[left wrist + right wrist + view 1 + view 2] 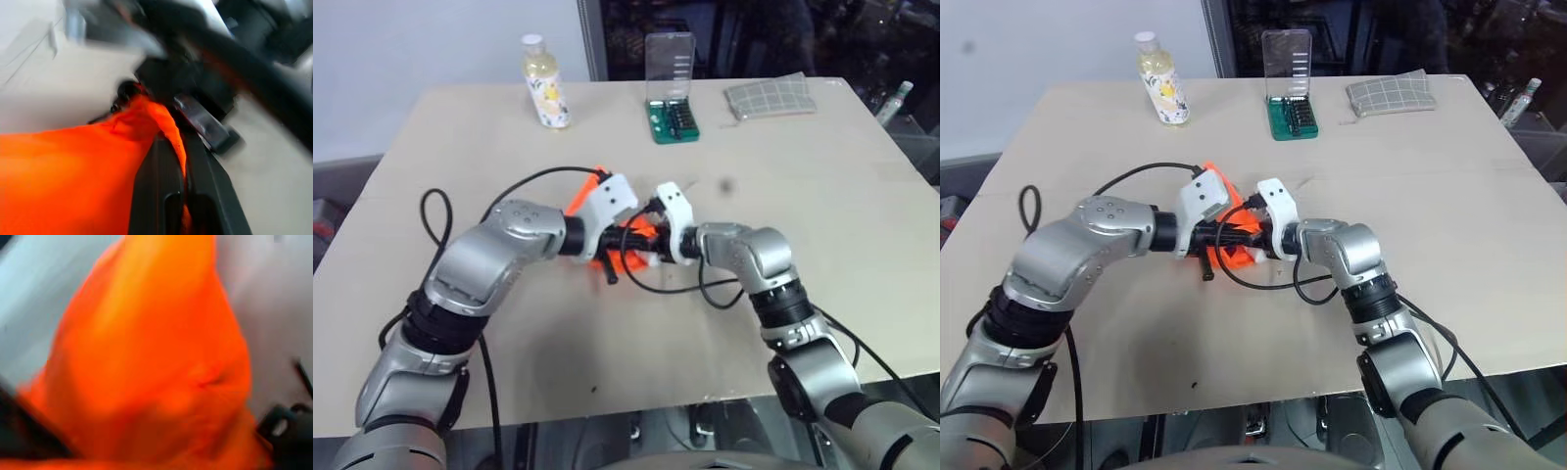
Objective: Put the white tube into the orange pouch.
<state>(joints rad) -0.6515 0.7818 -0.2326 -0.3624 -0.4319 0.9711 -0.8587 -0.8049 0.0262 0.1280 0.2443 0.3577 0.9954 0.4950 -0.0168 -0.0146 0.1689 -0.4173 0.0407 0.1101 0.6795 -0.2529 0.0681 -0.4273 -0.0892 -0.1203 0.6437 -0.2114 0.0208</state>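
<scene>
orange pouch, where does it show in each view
Left eye: orange pouch mid-table, between the two claws.
Right eye: same spot, slightly left of centre.
Left wrist: lower left, an edge pinched in the left claw.
Right wrist: across the centre.
Shared landmark: the pouch's orange fabric.

You see a bright orange pouch (pixel 628 245) on a pale tan table (pixel 822 196), a yellowish clear bottle (pixel 546 82) with a white cap, a green bit case (pixel 673 119), and a grey checked cloth (pixel 770 96).
</scene>
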